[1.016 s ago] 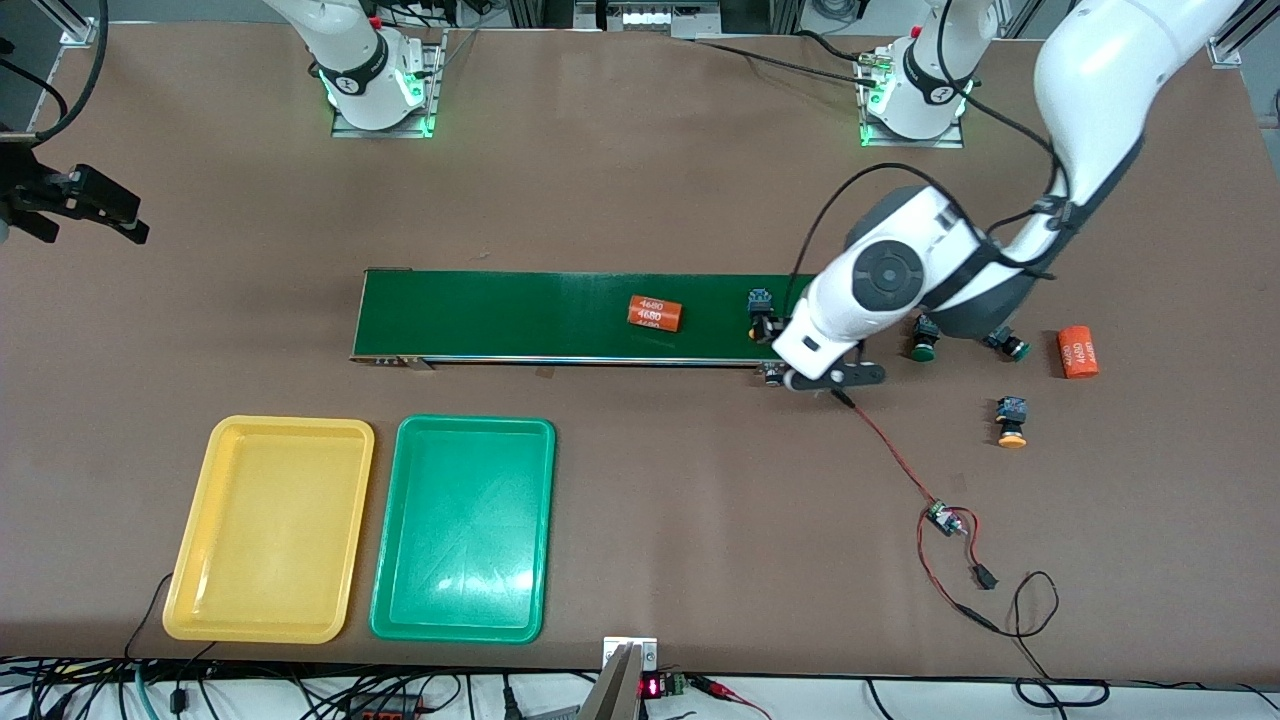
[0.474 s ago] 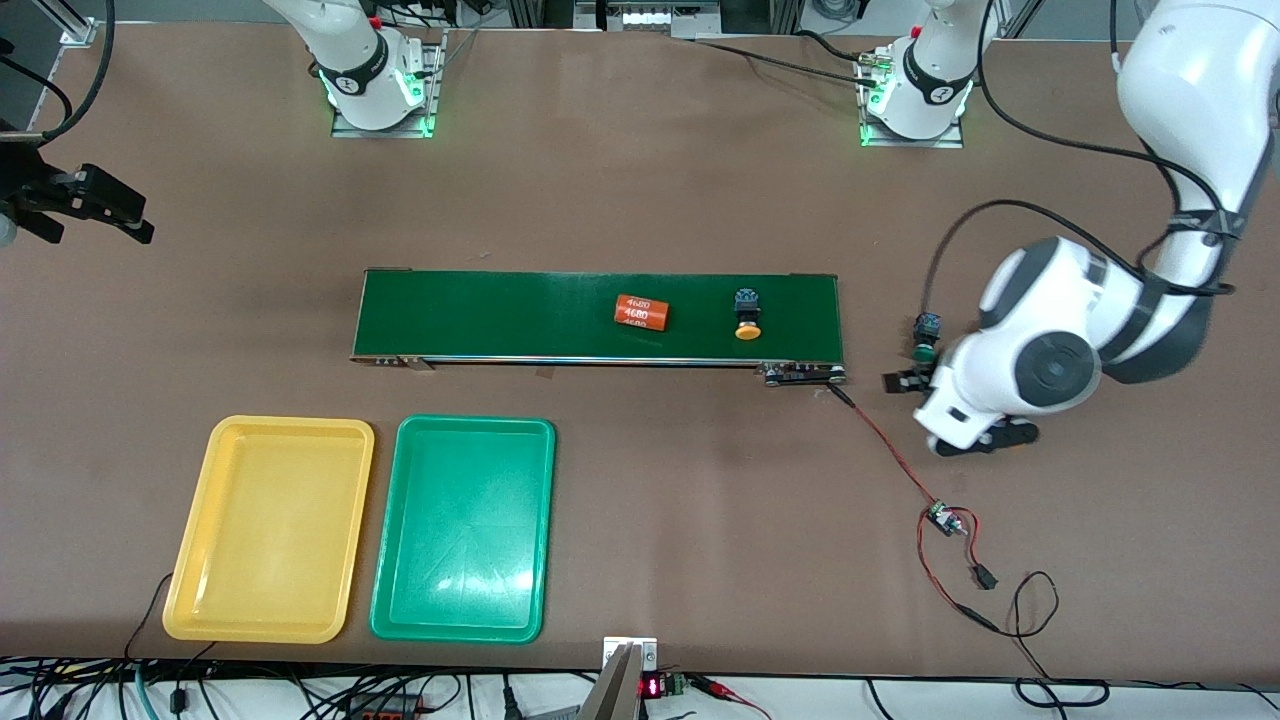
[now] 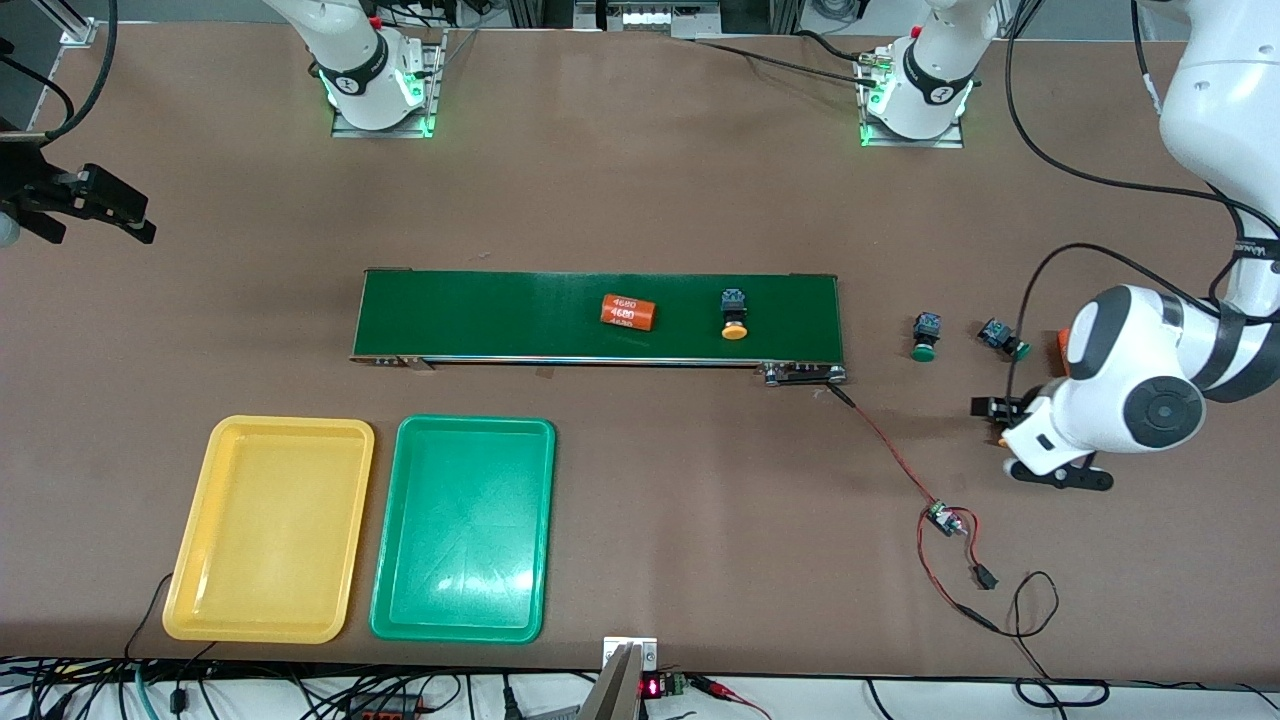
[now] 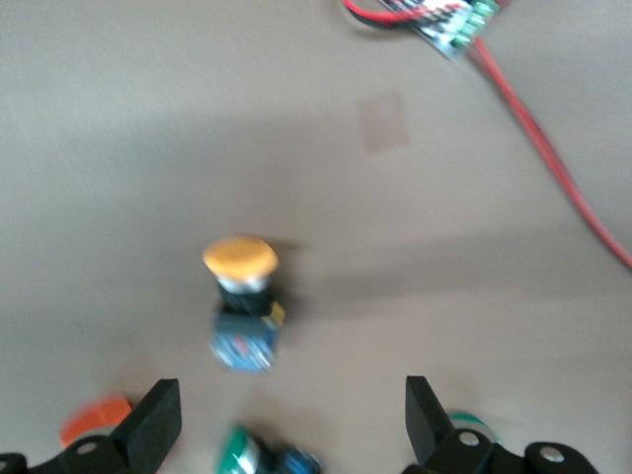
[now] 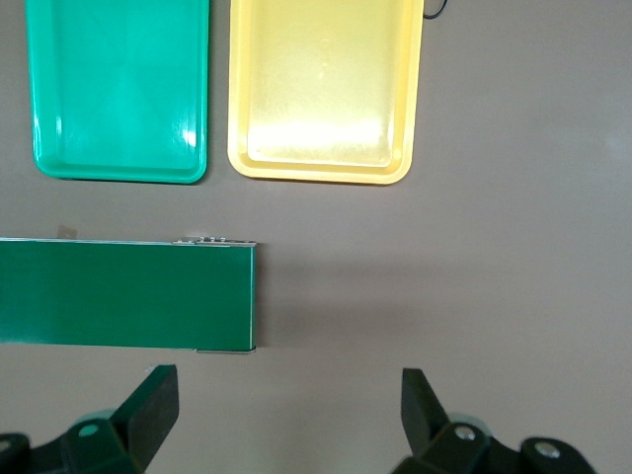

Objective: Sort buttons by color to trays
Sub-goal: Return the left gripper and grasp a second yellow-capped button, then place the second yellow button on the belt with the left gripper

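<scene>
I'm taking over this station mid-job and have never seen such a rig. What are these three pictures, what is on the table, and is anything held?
Two robot arms share a table. The big picture looks down from a high camera; the other two come from the arms' wrists. The left gripper, open and empty, hangs over a yellow button. The right gripper waits open near the table's edge. On the green belt lie another yellow button and an orange cylinder. Two green buttons lie past the belt's end. The yellow tray and green tray hold nothing.

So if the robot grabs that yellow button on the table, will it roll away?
The yellow button lies on its side under the open left hand. Its round cap could let it swivel, but the boxy body probably stops real rolling. It looks small and stiff, likely light.
</scene>
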You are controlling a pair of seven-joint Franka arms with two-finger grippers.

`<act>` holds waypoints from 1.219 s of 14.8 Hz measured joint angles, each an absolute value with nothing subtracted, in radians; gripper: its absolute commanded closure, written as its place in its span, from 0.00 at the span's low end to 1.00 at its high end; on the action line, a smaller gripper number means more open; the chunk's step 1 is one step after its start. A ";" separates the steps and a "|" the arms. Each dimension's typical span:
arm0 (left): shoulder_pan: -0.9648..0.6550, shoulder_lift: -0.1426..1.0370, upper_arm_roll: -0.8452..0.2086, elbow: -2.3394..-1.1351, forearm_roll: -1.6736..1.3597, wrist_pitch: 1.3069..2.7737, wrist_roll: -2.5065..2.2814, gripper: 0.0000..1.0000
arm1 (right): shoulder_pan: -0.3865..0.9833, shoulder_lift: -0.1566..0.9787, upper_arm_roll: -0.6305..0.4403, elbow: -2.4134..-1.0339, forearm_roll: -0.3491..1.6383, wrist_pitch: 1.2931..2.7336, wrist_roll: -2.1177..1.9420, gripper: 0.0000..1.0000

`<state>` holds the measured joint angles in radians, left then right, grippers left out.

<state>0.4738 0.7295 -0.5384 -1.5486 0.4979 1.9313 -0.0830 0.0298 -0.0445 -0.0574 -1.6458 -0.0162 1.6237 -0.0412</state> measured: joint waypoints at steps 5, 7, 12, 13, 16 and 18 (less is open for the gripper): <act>0.486 0.813 -0.474 -1.551 0.498 2.024 0.020 0.07 | 0.030 -0.044 -0.057 -1.646 -0.016 1.624 -0.041 0.00; 0.485 0.841 -0.473 -1.552 0.498 2.026 0.022 0.41 | 0.030 -0.044 -0.057 -1.646 -0.016 1.624 -0.041 0.00; 0.498 0.848 -0.477 -1.552 0.498 2.024 0.022 0.72 | 0.030 -0.044 -0.057 -1.646 -0.016 1.623 -0.041 0.00; 0.500 0.843 -0.482 -1.551 0.498 2.021 0.022 0.72 | 0.030 -0.044 -0.057 -1.646 -0.016 1.623 -0.041 0.00; 0.506 0.819 -0.562 -1.544 0.498 1.934 0.024 0.74 | 0.030 -0.044 -0.057 -1.646 -0.016 1.623 -0.041 0.00; 0.504 0.801 -0.657 -1.536 0.498 1.843 0.000 0.74 | 0.029 -0.044 -0.057 -1.646 -0.016 1.623 -0.041 0.00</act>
